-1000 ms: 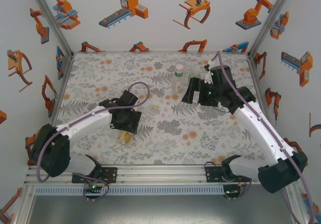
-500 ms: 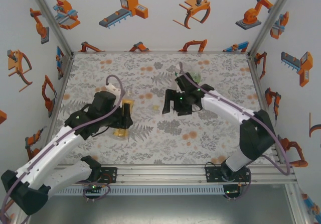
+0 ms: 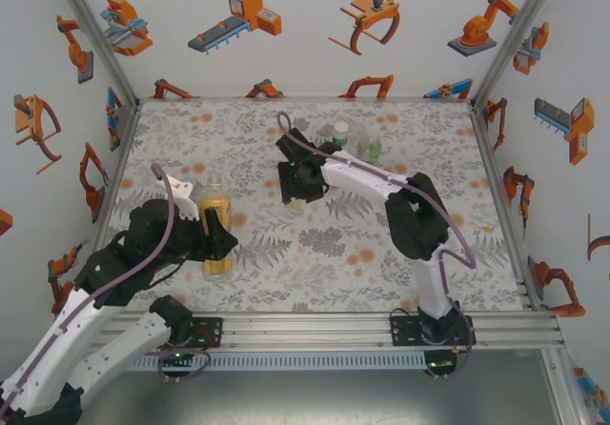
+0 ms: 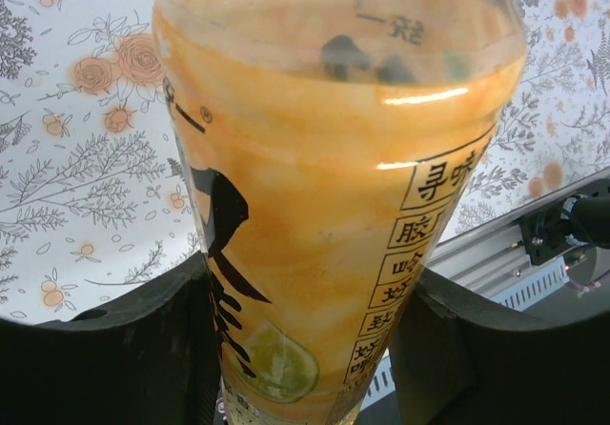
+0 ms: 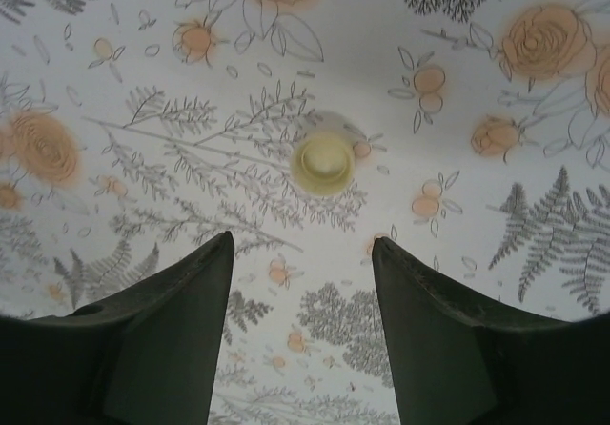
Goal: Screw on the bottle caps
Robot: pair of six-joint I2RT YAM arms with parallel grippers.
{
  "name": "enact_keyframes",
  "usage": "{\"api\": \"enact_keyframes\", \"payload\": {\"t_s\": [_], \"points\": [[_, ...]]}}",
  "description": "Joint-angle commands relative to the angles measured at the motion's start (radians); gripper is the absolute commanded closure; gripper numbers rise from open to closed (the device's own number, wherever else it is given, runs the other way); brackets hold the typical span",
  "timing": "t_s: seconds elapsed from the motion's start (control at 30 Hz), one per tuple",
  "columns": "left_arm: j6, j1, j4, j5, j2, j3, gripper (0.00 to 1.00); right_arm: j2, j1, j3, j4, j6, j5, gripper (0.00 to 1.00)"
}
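We log: left gripper clamped on the upright orange-yellow bottle, near left — right gripper spread open over a pale yellow cap lying on the floral mat, centre-far.

The bottle sits in the left tool; a cap lies before the right tool.

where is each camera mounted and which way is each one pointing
Top external: above and behind the bases, looking down on the floral table; left arm and right arm show.
Left wrist: on the left wrist, facing along the left pincer, shut on the orange bottle.
Right wrist: on the right wrist, facing down between the open right pincer at a pale cap on the table.
Shared: top and left wrist views both show the orange bottle.
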Motion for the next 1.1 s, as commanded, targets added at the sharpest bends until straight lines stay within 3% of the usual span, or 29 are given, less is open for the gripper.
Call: {"api": "enact_keyframes", "payload": {"t_s": [0.0, 0.2, 1.07], "points": [[-0.029, 0.005, -0.038, -0.016, -0.007, -0.015, 0.74, 0.052, 0.002, 0.086, -0.053, -0.039, 0.047, 0.45], [-0.023, 0.004, -0.031, 0.002, 0.008, -0.012, 0.74, 0.133, 0.003, 0.174, -0.108, -0.064, 0.043, 0.48], [-0.011, 0.004, 0.058, 0.047, 0.048, -0.026, 0.74, 0.204, 0.002, 0.174, -0.104, -0.115, 0.054, 0.59]]}}
